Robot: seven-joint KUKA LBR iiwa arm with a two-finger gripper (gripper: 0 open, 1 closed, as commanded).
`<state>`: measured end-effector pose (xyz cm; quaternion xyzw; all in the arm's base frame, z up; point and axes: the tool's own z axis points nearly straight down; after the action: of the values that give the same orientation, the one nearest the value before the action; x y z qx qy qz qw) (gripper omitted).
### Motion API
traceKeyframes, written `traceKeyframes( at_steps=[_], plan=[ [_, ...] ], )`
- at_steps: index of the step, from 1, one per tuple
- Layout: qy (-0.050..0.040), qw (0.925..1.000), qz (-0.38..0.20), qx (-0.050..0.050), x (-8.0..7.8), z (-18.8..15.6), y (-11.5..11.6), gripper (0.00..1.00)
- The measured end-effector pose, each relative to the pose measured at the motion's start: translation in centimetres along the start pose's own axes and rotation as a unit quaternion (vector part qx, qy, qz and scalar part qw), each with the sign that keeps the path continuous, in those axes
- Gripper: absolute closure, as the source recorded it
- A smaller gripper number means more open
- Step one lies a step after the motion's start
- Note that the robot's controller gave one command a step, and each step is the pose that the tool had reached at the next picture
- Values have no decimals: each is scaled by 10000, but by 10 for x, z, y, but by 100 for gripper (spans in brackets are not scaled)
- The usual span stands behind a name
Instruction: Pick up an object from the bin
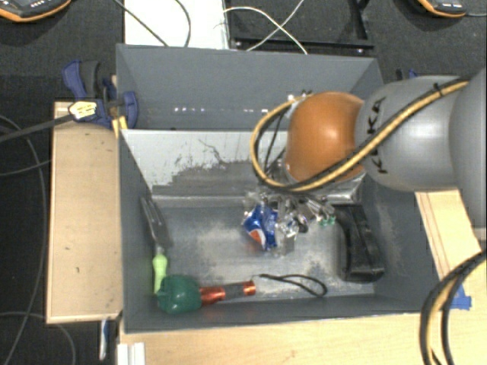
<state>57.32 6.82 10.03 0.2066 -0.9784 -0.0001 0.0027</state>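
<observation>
My gripper (285, 230) hangs below the orange wrist cover, low over the middle of the bin floor. Right under and beside it lies a crumpled blue, white and red packet (260, 225), touching the gripper's left side. A black stapler-like block (359, 245) lies to the gripper's right by the bin's right wall. A thin black cord loop (297, 283) rests on the floor in front of the gripper.
At the front left corner lie a green round lump (178, 293) and a copper-red rod (226, 291). A grey tool with a light green handle (157, 238) leans along the left wall. The arm covers the bin's back right.
</observation>
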Motion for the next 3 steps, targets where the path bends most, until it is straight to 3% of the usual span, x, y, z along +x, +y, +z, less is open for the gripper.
traceKeyframes(
  at_steps=[1,2,3],
  plan=[
    [-71,9930,1178,-15,-4,28,-3,0],
    [-68,9999,-142,-7,-7,26,-18,100],
    [-68,9999,-138,-7,-7,26,-18,100]
  ],
)
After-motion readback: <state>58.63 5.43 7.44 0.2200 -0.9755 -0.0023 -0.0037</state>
